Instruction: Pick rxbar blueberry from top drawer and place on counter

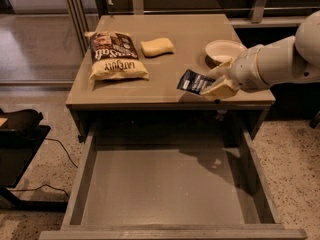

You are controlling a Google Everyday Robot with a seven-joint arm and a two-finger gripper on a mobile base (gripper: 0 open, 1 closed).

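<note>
We saw the gripper [216, 85] clamped on the rxbar blueberry [194, 81], the bar jutting leftward from it, just over the counter [180, 44] near its front edge.

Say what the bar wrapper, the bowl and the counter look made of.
The rxbar blueberry, held by the hand over the counter edge: thin printed film, probably plastic. The bowl: smooth white, ceramic or plastic. The counter: matte grey-brown, likely laminate.
</note>
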